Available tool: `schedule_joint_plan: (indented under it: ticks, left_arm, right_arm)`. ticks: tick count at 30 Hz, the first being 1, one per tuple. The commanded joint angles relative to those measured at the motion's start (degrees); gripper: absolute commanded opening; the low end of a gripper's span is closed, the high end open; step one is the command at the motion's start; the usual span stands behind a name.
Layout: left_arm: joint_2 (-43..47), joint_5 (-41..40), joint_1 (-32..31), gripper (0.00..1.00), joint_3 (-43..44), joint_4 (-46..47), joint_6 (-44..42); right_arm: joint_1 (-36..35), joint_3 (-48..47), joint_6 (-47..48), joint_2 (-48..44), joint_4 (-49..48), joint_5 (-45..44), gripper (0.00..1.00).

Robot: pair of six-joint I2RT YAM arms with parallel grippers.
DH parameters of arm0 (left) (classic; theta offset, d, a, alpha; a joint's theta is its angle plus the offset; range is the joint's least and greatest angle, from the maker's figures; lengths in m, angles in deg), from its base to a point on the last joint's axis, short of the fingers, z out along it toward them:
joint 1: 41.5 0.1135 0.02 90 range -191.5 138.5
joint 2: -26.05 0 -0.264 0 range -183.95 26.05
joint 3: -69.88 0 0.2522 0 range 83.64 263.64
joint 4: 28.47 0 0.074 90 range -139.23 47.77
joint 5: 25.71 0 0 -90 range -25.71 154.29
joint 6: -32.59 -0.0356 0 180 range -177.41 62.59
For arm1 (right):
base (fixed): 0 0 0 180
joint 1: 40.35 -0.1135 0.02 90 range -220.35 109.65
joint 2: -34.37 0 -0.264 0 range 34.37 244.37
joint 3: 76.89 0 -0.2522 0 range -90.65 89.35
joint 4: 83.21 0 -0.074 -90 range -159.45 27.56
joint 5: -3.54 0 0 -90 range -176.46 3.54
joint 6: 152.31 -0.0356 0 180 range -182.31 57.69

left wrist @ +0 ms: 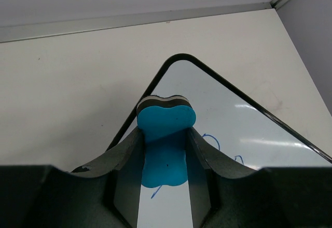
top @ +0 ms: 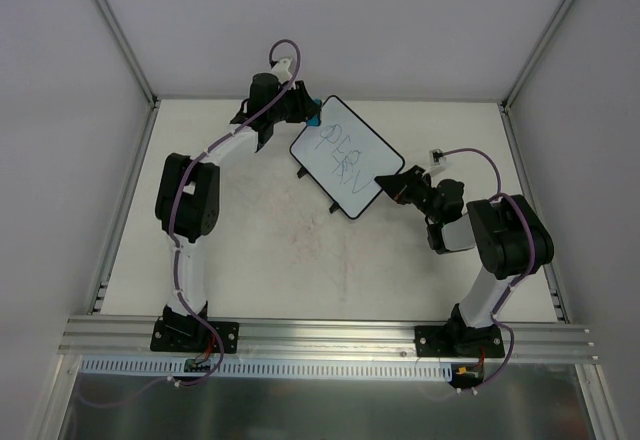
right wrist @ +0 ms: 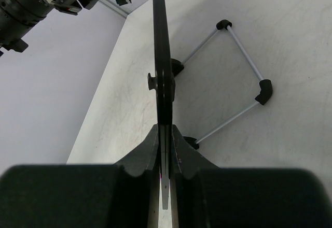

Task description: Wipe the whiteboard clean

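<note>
Top external: finds the scribbled whiteboard (top: pixel 347 157) toward the far middle of the table (top: pixel 250 250), with the right gripper (top: pixel 388 182) pinching its near right edge and the left gripper (top: pixel 310 115) at its far left corner. Left wrist: shows jaws clamped on a blue eraser (left wrist: pixel 166 145) just over that rounded corner. Right wrist: catches the board edge-on between shut jaws; looks thin, light, stiff and slick, so best held by the rim.

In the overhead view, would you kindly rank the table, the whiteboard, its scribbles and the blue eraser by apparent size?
Largest to smallest:
1. table
2. whiteboard
3. scribbles
4. blue eraser, which is mostly hidden, so only a sliver shows
</note>
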Motion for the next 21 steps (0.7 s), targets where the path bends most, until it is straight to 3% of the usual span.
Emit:
schedule_joint_plan:
  ticks: [1, 21]
  left_arm:
    - [-1.94, 0.65, -0.94, 0.00, 2.89, 3.01, -3.69]
    - [-8.45, -0.40, -3.32, 0.00, 7.99, 1.52, -5.02]
  right_arm:
    - [-0.75, -1.40, 2.96, 0.90, -9.63, -0.61, 0.00]
    - [-0.84, -1.58, 2.96, 1.25, -9.54, -0.44, 0.00]
